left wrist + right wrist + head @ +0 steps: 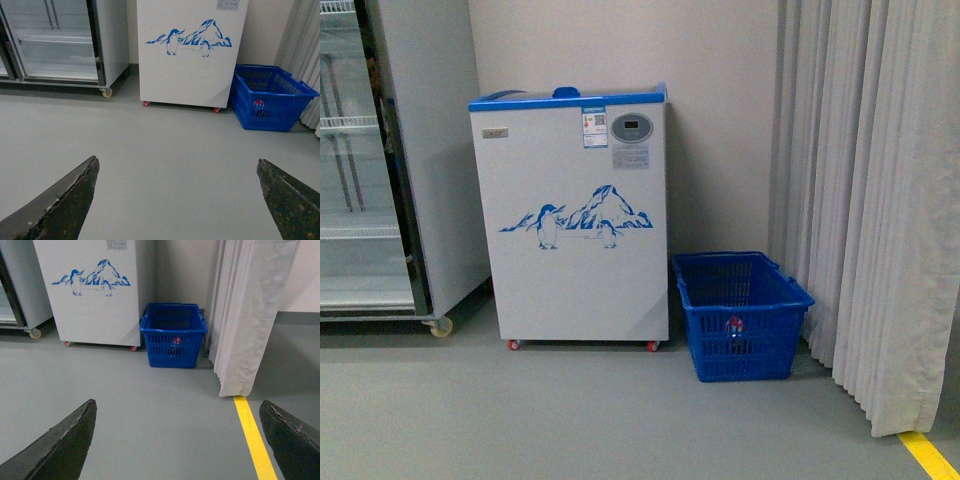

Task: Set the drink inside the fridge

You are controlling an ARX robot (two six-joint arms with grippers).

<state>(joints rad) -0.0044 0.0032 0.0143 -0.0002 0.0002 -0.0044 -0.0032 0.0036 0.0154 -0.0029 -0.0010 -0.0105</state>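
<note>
**Reaching the drink in the basket comes first**

Your drink [734,324] sits low inside the blue basket [772,346], which stands on the floor just beside the fridge [580,260], between it and the curtain [865,200]. The left gripper [176,162] and the right gripper [177,403] both have jaws spread wide and hold nothing. Both are well apart from the basket, so move closer, then descend inside the rim from above and close on the bottle's body. I see nothing else in the basket. The inside of the fridge is hidden from here.
</note>
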